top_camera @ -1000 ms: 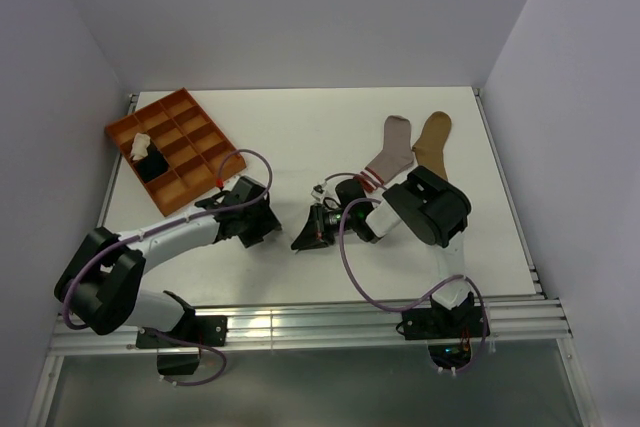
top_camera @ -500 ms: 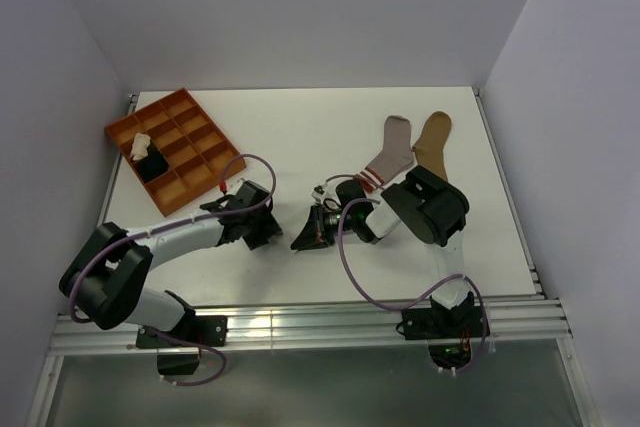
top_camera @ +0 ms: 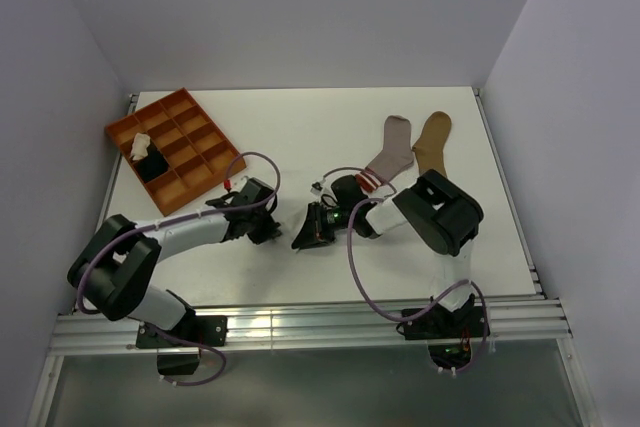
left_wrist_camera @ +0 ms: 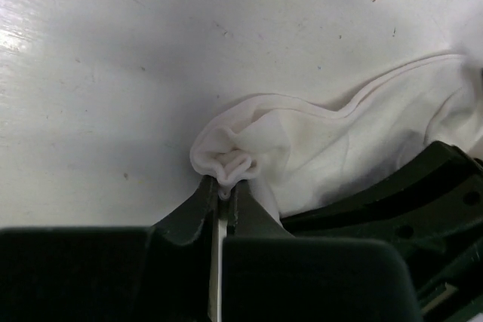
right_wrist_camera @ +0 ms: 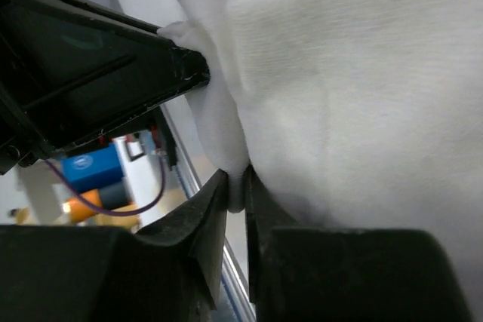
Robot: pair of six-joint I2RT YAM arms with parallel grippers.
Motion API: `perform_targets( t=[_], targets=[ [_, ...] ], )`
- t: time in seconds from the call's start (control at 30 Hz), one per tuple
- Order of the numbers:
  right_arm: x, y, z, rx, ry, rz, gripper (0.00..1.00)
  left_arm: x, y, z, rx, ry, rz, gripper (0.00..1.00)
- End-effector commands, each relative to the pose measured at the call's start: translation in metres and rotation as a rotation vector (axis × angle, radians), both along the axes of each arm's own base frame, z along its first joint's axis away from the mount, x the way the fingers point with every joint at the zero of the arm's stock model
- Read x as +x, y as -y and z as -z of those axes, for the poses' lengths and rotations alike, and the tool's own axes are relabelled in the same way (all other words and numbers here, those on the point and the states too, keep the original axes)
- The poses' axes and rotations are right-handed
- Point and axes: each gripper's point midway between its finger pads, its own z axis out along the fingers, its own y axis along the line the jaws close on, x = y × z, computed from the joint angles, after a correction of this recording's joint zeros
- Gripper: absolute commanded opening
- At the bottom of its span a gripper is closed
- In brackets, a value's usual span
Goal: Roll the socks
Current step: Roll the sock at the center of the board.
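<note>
**Status: task in progress, third of five socks in hand.**

1. Completed, as judged from the top view: a small pale cream fabric sock [top_camera: 141, 145] and a small plain black fabric sock [top_camera: 153, 164] sit bundled in adjoining compartments of the orange plastic compartment tray [top_camera: 190, 137] at the far left of the white desk [top_camera: 300, 127]. How tightly they are rolled cannot be confirmed at this size.

2. In hand: the plain white fabric sock [left_wrist_camera: 317, 148] lies on the desk at near centre, between the two arms.
   - The left gripper [left_wrist_camera: 223, 194] is fully closed, pinching a small bunched fold at one end of this sock.
   - The right gripper [right_wrist_camera: 235, 186] has its jaws almost together, with a fold of the same sock caught between them.
   - The fabric between the two grips is crumpled and partly spread flat. No finished roll is formed.

3. Outstanding: the grey fabric sock with red-striped cuff [top_camera: 390, 152] and the plain tan fabric sock [top_camera: 433, 142] lie flat, side by side, at the far right of the desk. Neither is rolled.

4. Assessment: roughly two socks done, one part-formed, two not started.
</note>
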Motion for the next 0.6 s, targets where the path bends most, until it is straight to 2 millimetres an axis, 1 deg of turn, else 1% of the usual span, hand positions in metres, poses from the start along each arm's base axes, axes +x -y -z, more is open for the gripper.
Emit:
perform_targets(
  t=[0.0, 0.03, 0.07, 0.1, 0.13, 0.17, 0.2, 0.23, 0.27, 0.33, 0.37, 0.4, 0.43, 0.47, 0.53, 0.57],
  targets=[
    [0.003, 0.012, 0.016, -0.179, 0.120, 0.013, 0.20, -0.025, -0.032, 0.027, 0.187, -0.118, 0.029, 0.00],
    [0.007, 0.011, 0.005, -0.182, 0.175, 0.021, 0.27, -0.019, -0.029, 0.022, 0.197, -0.107, 0.048, 0.00],
    [0.006, 0.014, 0.004, -0.216, 0.216, 0.008, 0.29, -0.020, -0.030, 0.023, 0.221, -0.121, 0.057, 0.00],
    [0.006, 0.011, -0.001, -0.238, 0.267, 0.005, 0.32, -0.018, -0.032, 0.022, 0.242, -0.118, 0.064, 0.00],
    [0.017, 0.013, -0.010, -0.278, 0.372, 0.038, 0.35, -0.017, -0.030, 0.018, 0.263, -0.122, 0.083, 0.00],
    [0.017, 0.017, -0.010, -0.328, 0.403, 0.047, 0.36, -0.016, -0.031, 0.018, 0.278, -0.127, 0.092, 0.00],
    [0.013, 0.011, -0.015, -0.349, 0.456, 0.042, 0.37, -0.016, -0.030, 0.017, 0.286, -0.127, 0.106, 0.00],
    [0.027, 0.018, -0.018, -0.420, 0.544, 0.099, 0.38, -0.014, -0.027, 0.014, 0.290, -0.127, 0.116, 0.00],
    [0.029, 0.019, -0.029, -0.438, 0.597, 0.124, 0.38, -0.013, -0.026, 0.014, 0.295, -0.130, 0.124, 0.00],
    [0.031, 0.019, -0.039, -0.501, 0.719, 0.160, 0.38, -0.010, -0.023, 0.010, 0.294, -0.127, 0.138, 0.00],
    [0.030, 0.016, -0.050, -0.489, 0.762, 0.172, 0.38, -0.010, -0.022, 0.012, 0.298, -0.136, 0.143, 0.00],
    [0.030, 0.014, -0.054, -0.495, 0.796, 0.184, 0.38, -0.009, -0.021, 0.010, 0.297, -0.134, 0.149, 0.00],
    [0.023, 0.009, -0.058, -0.495, 0.833, 0.168, 0.39, -0.009, -0.019, 0.010, 0.294, -0.134, 0.155, 0.00],
    [0.027, 0.009, -0.066, -0.506, 0.872, 0.198, 0.39, -0.009, -0.019, 0.010, 0.294, -0.136, 0.156, 0.00],
    [0.020, 0.001, -0.069, -0.504, 0.917, 0.168, 0.39, -0.009, -0.017, 0.011, 0.292, -0.140, 0.164, 0.00],
    [0.019, -0.003, -0.072, -0.500, 0.929, 0.166, 0.39, -0.009, -0.017, 0.011, 0.288, -0.138, 0.166, 0.00]
  ],
)
